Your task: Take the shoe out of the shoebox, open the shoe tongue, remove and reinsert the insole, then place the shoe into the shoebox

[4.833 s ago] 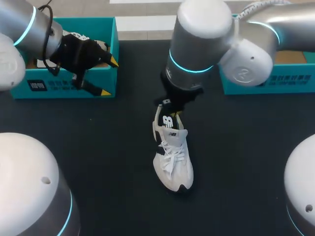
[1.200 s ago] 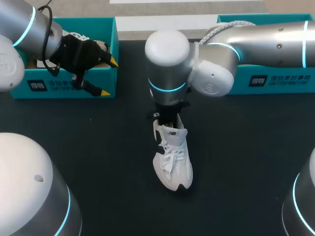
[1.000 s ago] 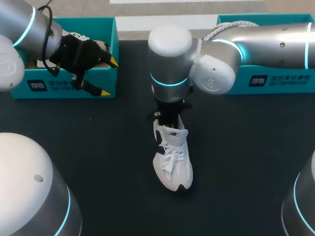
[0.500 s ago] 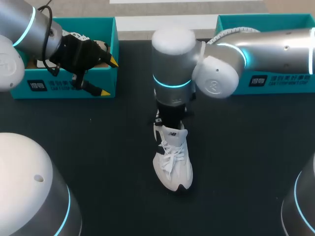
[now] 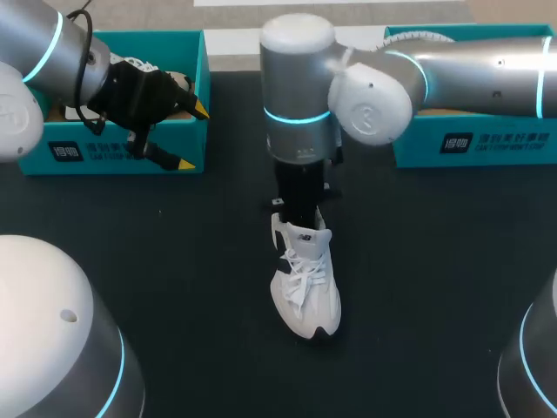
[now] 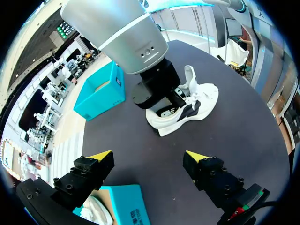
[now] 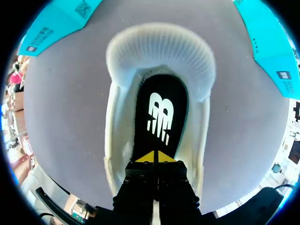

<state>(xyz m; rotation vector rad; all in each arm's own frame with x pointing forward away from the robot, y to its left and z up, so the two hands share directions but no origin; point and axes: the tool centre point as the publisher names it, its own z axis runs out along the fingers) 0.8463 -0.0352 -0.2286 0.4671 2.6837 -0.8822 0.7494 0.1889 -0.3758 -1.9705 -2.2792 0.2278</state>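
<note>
Right wrist view is showing the right gripper [image 7: 154, 157], tips clenched, hovering inside the shoe [image 5: 305, 279] at the middle of the table [image 5: 435, 279], above its black insole [image 7: 157, 112]; the insole step is seemingly underway, next needing a pinch on its heel end, while the left gripper [image 6: 149, 155] is hanging released.

- insole [image 7: 159, 112]: big white two-letter logo on the black, dead clear in the right wrist view
- shoe [image 5: 306, 287]: small dark logo mark up by the tongue
- left shoebox [image 5: 113, 155]: dark square badge plus dark lettering on the front wall; Chinese characters, I think, too small to read
- right shoebox [image 5: 496, 144]: same badge and dark lettering
</note>
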